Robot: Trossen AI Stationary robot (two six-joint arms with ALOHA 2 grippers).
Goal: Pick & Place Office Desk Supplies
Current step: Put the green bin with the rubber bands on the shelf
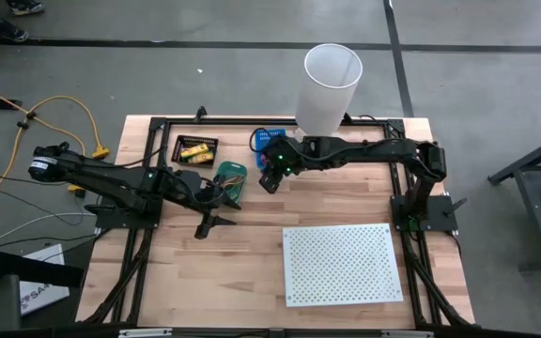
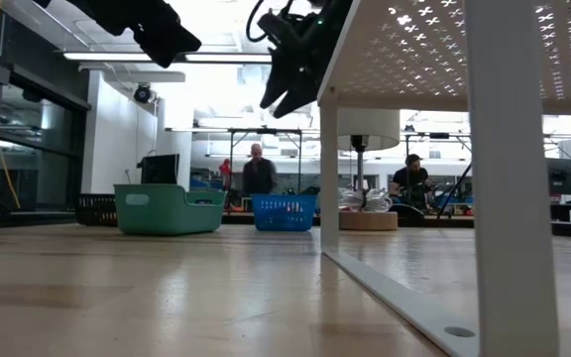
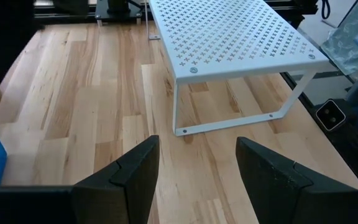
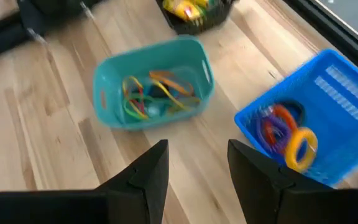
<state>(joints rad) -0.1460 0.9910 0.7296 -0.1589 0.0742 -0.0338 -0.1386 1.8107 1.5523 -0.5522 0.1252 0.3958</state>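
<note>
The right gripper (image 4: 194,171) hangs above the worktop (image 1: 252,263) with its fingers (image 4: 143,177) spread apart and gripping nothing. Just ahead of those fingers sits a teal bin (image 4: 151,81) holding a tangle of rubber-band loops (image 4: 157,93) in red, orange and yellow; the loops lie inside the bin, clear of the fingertips. Beside the teal bin stands a blue basket (image 4: 319,134) with orange, purple and yellow rings (image 4: 288,134) in it. Farther off, a black tray (image 1: 196,149) carries the yellow-and-red packs (image 1: 195,150).

The left gripper (image 3: 194,168) hovers over bare wood, fingers parted and empty, facing the white perforated board (image 3: 229,37) on its legs. A lamp with a tall white shade (image 1: 329,86) stands at the worktop's far edge.
</note>
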